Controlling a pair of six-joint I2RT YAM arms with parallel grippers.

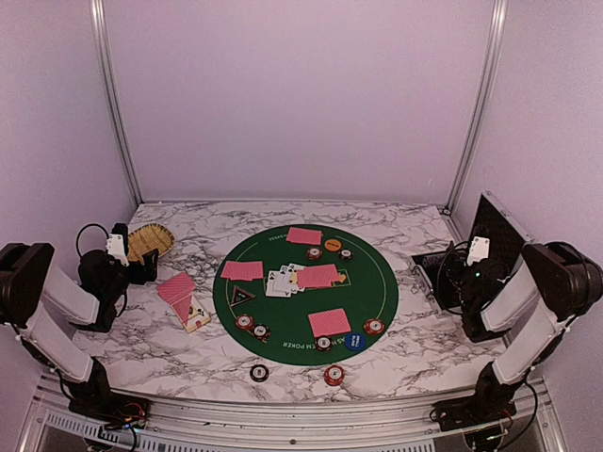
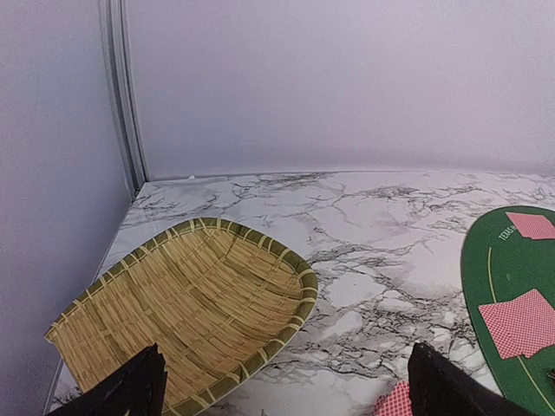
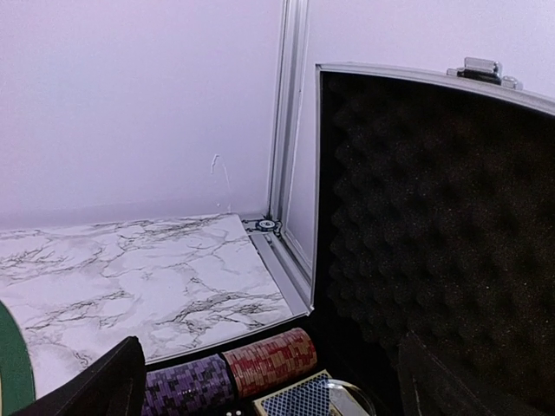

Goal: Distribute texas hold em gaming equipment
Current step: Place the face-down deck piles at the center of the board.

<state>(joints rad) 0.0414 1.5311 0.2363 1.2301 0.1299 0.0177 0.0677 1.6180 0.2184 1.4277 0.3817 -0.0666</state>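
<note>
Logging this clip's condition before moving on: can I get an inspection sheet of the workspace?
Surface: marble table, green felt mat at centre.
Job's things: cards, chips, blue button, triangular marker on mat; card pile left of it; two chips off it, near edge.
Clutter: empty woven basket; open black case holding chip rolls.
Hands: left hand, right hand both open, holding nothing.
Cables: black loops beside both arms.
Surroundings: plain walls, aluminium posts.
</note>
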